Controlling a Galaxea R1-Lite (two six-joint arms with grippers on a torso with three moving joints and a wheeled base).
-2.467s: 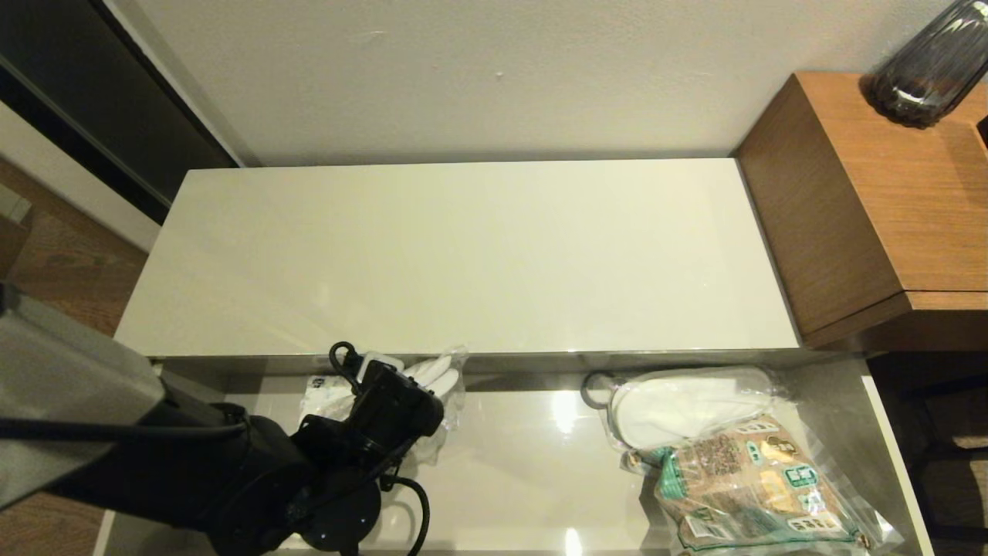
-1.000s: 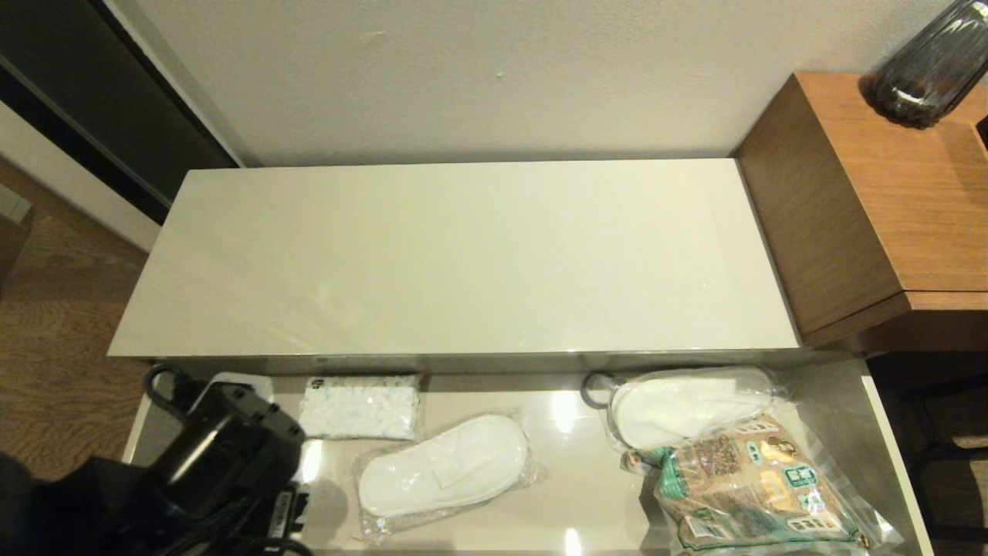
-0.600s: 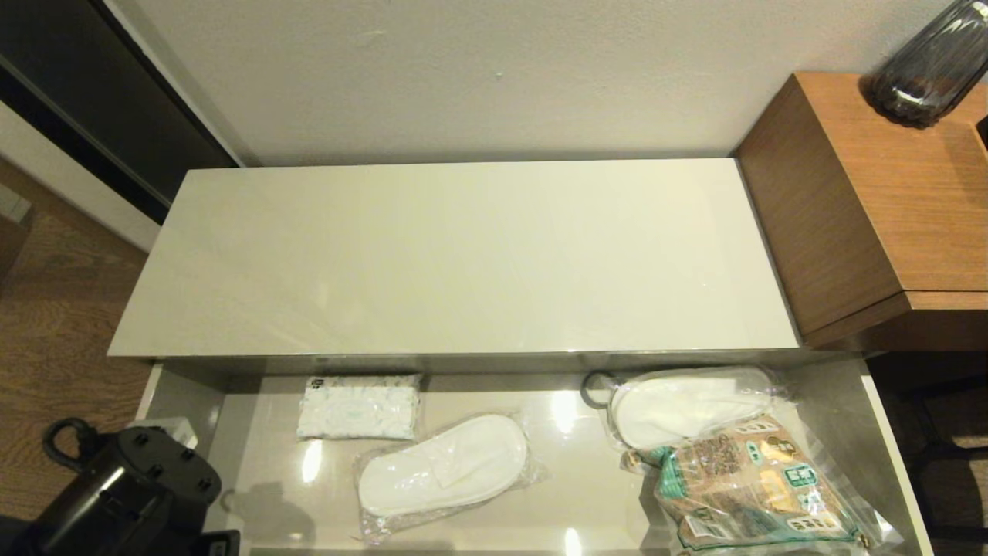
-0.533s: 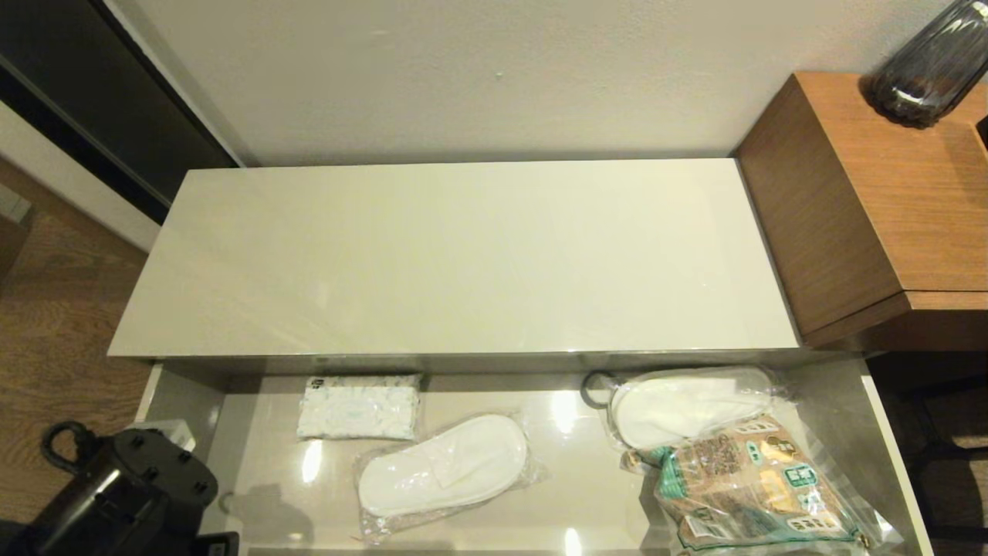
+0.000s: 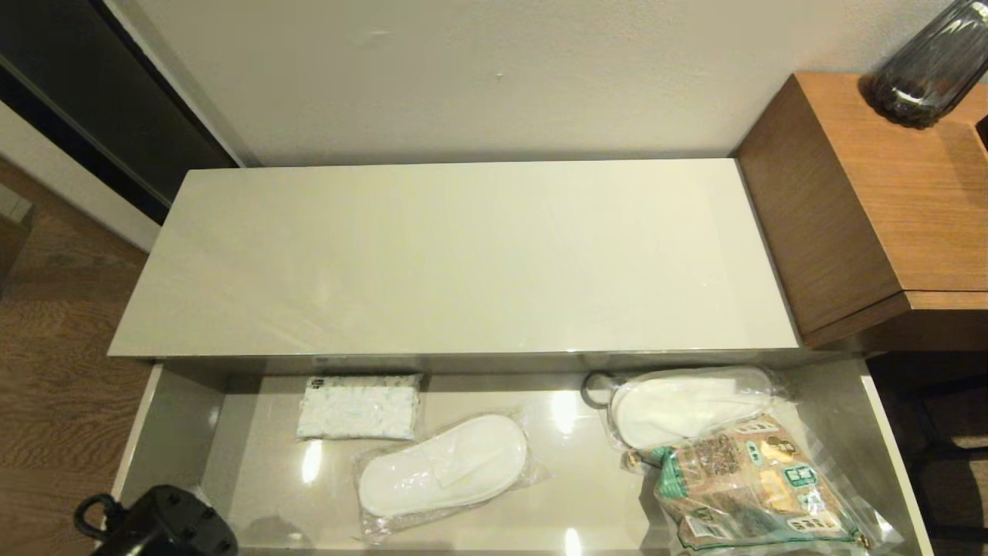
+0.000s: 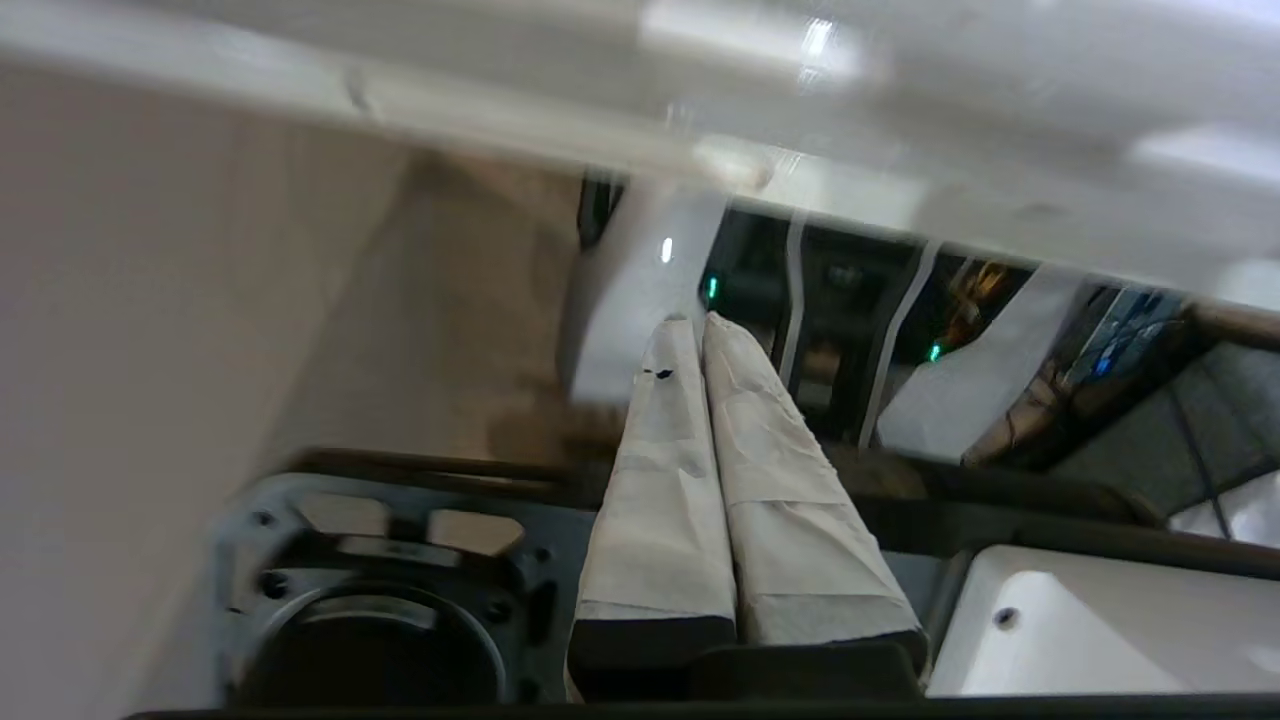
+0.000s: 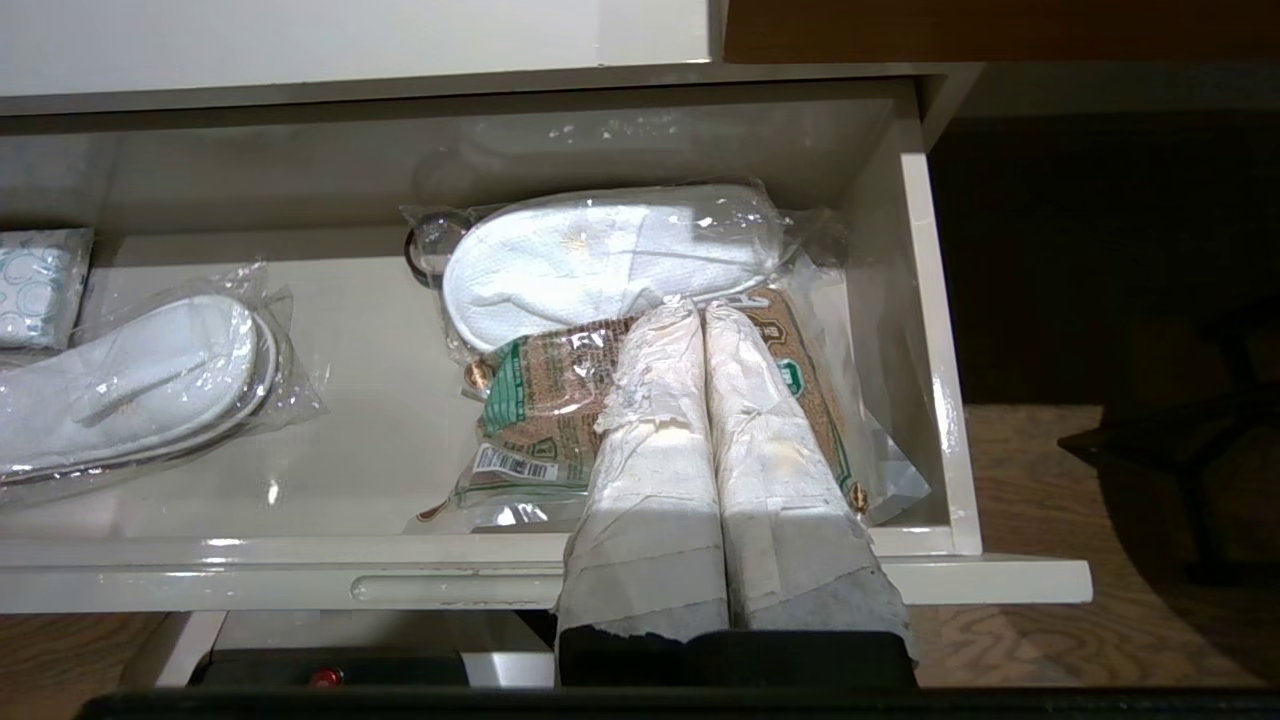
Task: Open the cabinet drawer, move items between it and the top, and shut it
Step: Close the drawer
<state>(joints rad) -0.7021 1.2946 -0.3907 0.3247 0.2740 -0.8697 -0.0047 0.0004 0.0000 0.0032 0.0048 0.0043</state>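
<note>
The cabinet drawer [image 5: 174,421] stands pulled out below the bare cream top [image 5: 463,255]. One bagged pair of white slippers [image 5: 444,475] lies left of the drawer's middle, a second pair [image 5: 691,405] at its back right. My left arm [image 5: 158,529] is low at the drawer's front left corner; its gripper [image 6: 695,325] is shut and empty. My right gripper [image 7: 695,308] is shut and empty, held in front of the drawer's front edge [image 7: 300,585], pointing towards the second slippers [image 7: 600,255]. It is out of the head view.
A small white packet [image 5: 360,407] lies at the drawer's back left. A brown-and-green printed bag [image 5: 752,483] overlaps the right slippers, with a black ring [image 5: 593,388] beside them. The taller brown wood unit [image 5: 872,201] with a dark vase [image 5: 926,62] stands to the right.
My left gripper let go of the slipper pair, which now lies in the drawer. The arm drew back towards the front left, almost out of the head view.
</note>
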